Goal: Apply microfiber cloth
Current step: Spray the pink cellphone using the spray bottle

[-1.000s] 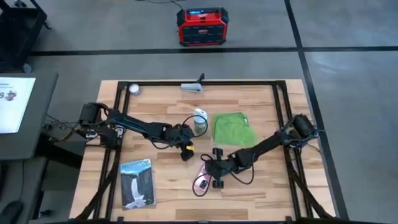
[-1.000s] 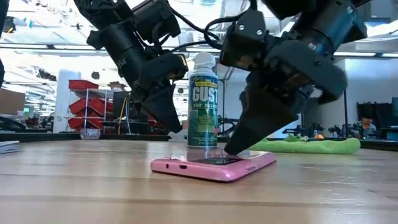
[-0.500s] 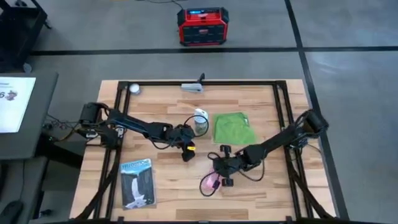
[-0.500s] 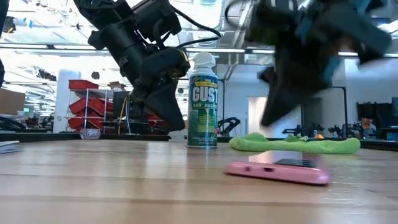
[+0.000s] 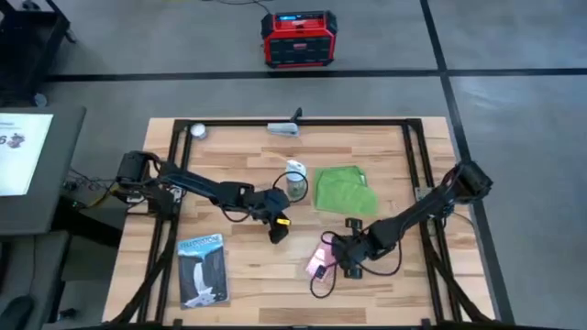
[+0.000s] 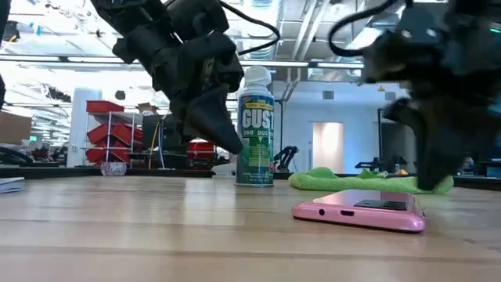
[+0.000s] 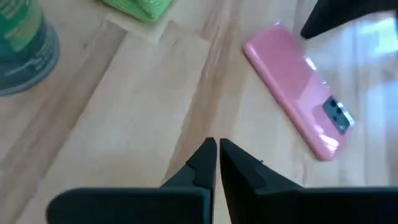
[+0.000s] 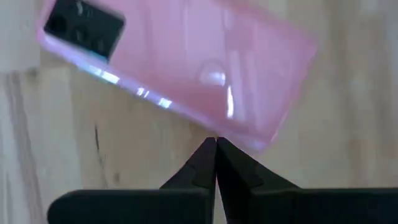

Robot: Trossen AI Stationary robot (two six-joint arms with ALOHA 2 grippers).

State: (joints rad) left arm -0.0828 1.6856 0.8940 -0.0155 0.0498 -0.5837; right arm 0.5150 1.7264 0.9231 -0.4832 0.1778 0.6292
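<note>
Overhead: wooden table [image 5: 238, 275] w/ two dark robot arms reaching in from either side. The microfiber cloth [image 5: 343, 190], bright green & rumpled, lies flat right of centre, nothing on it, no gripper touching it. Just beside its left edge stands an upright green-and-white spray can [image 5: 294, 179]; can & cloth are close but apart.

Left gripper [image 5: 276, 231] hovers near table centre, in front of the can, fingers pressed together w/ nothing between them (left wrist view: tips [image 7: 216, 151] meet over bare wood).

Right gripper [image 5: 334, 254] sits low, in front of the cloth, right at a pink phone [image 5: 320, 258] lying flat, camera side up. Its fingers [image 8: 214, 149] are also pinched together, empty, tips at the phone's edge; contact can't be confirmed.

Level view: phone [image 6: 360, 211] in foreground, cloth [image 6: 368, 182] behind it, partly hidden by the right arm; can [image 6: 255, 131] to its left.

Other items: blue-grey booklet [image 5: 201, 269] at front left, white ball [image 5: 197, 130] at back-left corner, grey-handled tool [image 5: 284, 126] at back edge. Red-and-black box [image 5: 296, 38] on floor beyond table.
</note>
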